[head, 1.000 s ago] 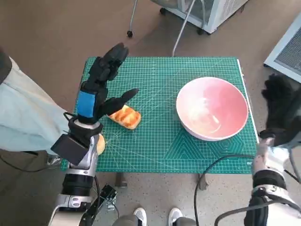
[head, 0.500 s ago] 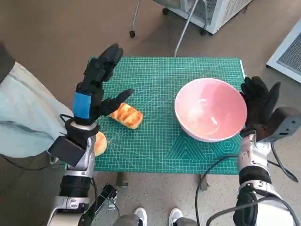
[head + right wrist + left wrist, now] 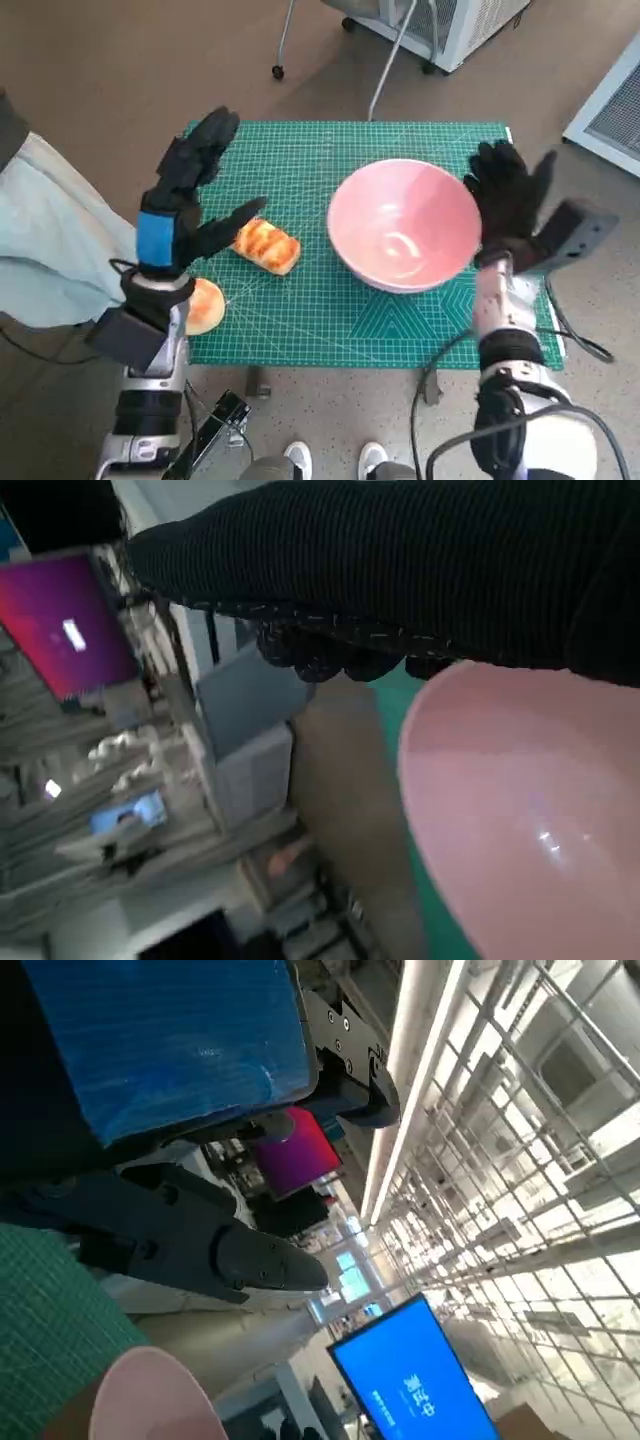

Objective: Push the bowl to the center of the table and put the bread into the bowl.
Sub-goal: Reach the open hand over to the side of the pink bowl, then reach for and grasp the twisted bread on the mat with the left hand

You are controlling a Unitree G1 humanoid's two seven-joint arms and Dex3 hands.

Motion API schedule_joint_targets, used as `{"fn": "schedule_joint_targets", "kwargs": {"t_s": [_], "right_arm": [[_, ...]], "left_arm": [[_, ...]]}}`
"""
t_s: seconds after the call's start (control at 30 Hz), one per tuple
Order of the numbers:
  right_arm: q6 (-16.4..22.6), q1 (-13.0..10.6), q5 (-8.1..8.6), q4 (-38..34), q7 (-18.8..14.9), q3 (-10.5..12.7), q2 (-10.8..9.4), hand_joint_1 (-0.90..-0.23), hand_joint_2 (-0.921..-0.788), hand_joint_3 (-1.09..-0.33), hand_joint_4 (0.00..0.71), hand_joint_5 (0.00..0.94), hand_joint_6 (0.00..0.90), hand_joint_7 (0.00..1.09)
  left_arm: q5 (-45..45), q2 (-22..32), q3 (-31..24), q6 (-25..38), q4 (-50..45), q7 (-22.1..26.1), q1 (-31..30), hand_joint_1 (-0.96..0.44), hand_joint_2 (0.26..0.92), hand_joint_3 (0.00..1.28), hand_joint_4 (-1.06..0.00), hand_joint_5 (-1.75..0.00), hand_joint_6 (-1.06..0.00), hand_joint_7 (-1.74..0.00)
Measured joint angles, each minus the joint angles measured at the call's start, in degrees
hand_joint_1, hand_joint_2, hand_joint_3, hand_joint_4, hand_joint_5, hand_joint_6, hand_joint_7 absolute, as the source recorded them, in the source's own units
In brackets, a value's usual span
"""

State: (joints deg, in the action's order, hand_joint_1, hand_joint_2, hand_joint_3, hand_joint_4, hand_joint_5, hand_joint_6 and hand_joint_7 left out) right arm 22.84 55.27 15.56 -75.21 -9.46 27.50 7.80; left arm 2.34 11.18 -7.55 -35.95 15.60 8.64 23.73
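I log one bowl point(image 3: 404, 225), pink, smooth and glossy, round with a deep hollow, sitting on the green gridded cutting mat point(image 3: 330, 320) right of the middle, nothing inside it. One bread point(image 3: 265, 246), oblong, golden with browned ridges across its crust, lies on the mat left of the bowl and well apart from it. A second rounded bun point(image 3: 203, 306), paler orange, sits at the mat's near left edge, partly behind my left forearm. My right hand point(image 3: 508, 200), in black knit, stands upright at the bowl's right rim with its fingers spread, touching or all but touching the wall; it grasps nothing. In the right wrist view the glove runs as a dark ribbed band just above the bowl's pink rim. My left hand point(image 3: 185, 195), black with blue tape on its back, is raised over the mat's left side, fingers fanned apart and holding nothing, its thumb reaching toward the bread without clearly touching it. Bare mat lies between bread and bowl and along the far edge. Pale cloth of a seated person point(image 3: 55, 250) crowds the table's left side.
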Motion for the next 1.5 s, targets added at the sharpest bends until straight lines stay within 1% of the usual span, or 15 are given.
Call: {"fn": "schedule_joint_targets", "kwargs": {"t_s": [0.23,0.37,0.57,0.67,0.77,0.83,0.93,1.03,1.07,1.1,1.17,1.2,1.27,1.37,1.5], "right_arm": [[-0.5,1.2,-0.01,-0.3,0.0,0.1,-1.6,-0.553,-0.921,-0.847,0.098,0.006,-0.001,0.39],[-0.8,2.0,-0.08,-0.5,0.0,0.2,-2.3,-0.553,-0.921,-0.850,0.106,0.008,-0.001,0.44],[-1.4,3.0,-0.46,-0.6,0.5,-0.4,-2.8,-0.557,-0.921,-0.860,0.115,0.010,-0.001,0.47],[-1.6,3.3,-1.66,-0.7,1.0,-1.1,-2.7,-0.575,-0.921,-0.856,0.120,0.012,-0.001,0.46],[-1.5,3.7,-3.03,-0.6,1.2,-2.2,-2.4,-0.572,-0.921,-0.862,0.127,0.013,-0.001,0.44],[-0.8,4.0,-4.58,-0.6,1.5,-3.3,-1.8,-0.572,-0.921,-0.865,0.126,0.012,-0.001,0.43],[1.5,4.4,-6.58,0.0,1.6,-5.0,-0.6,-0.582,-0.921,-0.865,0.128,0.010,-0.001,0.43],[5.7,4.6,-8.02,1.0,0.9,-6.4,1.0,-0.609,-0.921,-0.864,0.153,0.015,-0.001,0.50],[7.3,4.6,-8.16,1.4,0.5,-6.7,1.5,-0.610,-0.921,-0.865,0.159,0.016,-0.001,0.51],[8.7,4.6,-8.21,1.7,-0.2,-6.9,1.8,-0.603,-0.921,-0.861,0.179,0.020,0.000,0.56],[12.2,4.6,-8.18,2.8,-2.0,-7.4,2.3,-0.604,-0.921,-0.848,0.203,0.025,0.000,0.62],[14.1,4.6,-7.97,3.5,-3.4,-7.6,2.4,-0.606,-0.921,-0.840,0.214,0.027,0.000,0.65],[17.2,4.6,-7.50,5.0,-6.4,-7.8,2.4,-0.625,-0.921,-0.821,0.225,0.029,-0.001,0.66],[21.7,4.6,-5.90,8.0,-12.6,-8.3,2.3,-0.633,-0.921,-0.796,0.233,0.030,-0.001,0.66],[25.5,4.3,-3.39,11.9,-19.8,-9.3,2.2,-0.640,-0.921,-0.765,0.237,0.031,-0.001,0.66]], "left_arm": [[-0.2,0.6,-0.6,0.0,-1.3,-0.9,-1.3,-0.32,0.921,0.12,-0.47,0.00,-0.44,-0.17],[-0.4,0.9,-1.0,0.0,-1.8,-1.5,-2.0,-0.31,0.921,0.12,-0.47,0.00,-0.45,-0.16],[-1.8,1.0,-1.1,0.2,-2.8,-2.5,-2.9,-0.29,0.921,0.12,-0.47,0.00,-0.45,-0.14],[-2.3,1.2,-1.2,0.5,-3.3,-2.6,-3.3,-0.29,0.921,0.12,-0.47,0.00,-0.46,-0.14],[-3.2,2.1,-1.4,0.8,-3.3,-2.9,-3.5,-0.31,0.921,0.13,-0.46,0.00,-0.45,-0.13],[-4.5,3.3,-1.7,0.9,-3.2,-3.0,-3.5,-0.32,0.921,0.13,-0.44,0.00,-0.44,-0.12],[-6.3,6.3,-2.2,1.2,-2.8,-2.9,-3.4,-0.34,0.921,0.13,-0.42,0.00,-0.42,-0.11],[-7.8,10.4,-2.3,2.3,-2.2,-1.8,-3.0,-0.34,0.921,0.13,-0.39,0.00,-0.40,-0.09],[-8.4,11.6,-2.4,2.7,-2.0,-1.5,-2.8,-0.34,0.921,0.13,-0.39,0.00,-0.40,-0.09],[-8.9,12.6,-2.3,2.9,-1.8,-1.1,-2.5,-0.34,0.921,0.13,-0.38,0.00,-0.39,-0.08],[-10.0,14.8,-1.9,3.5,-1.1,0.0,-1.6,-0.35,0.921,0.12,-0.36,0.00,-0.39,-0.08],[-11.0,16.1,-1.6,3.9,-0.9,0.6,-1.0,-0.35,0.921,0.11,-0.35,0.00,-0.38,-0.07],[-12.2,18.3,-0.7,4.6,-0.6,2.1,0.2,-0.35,0.921,0.09,-0.34,0.00,-0.38,-0.07],[-14.1,21.4,1.5,6.3,-0.5,5.4,2.7,-0.34,0.915,0.05,-0.32,0.00,-0.37,-0.07],[-15.6,24.5,4.1,8.5,-0.6,10.0,6.0,-0.29,0.893,0.02,-0.31,0.00,-0.38,-0.07]]}}
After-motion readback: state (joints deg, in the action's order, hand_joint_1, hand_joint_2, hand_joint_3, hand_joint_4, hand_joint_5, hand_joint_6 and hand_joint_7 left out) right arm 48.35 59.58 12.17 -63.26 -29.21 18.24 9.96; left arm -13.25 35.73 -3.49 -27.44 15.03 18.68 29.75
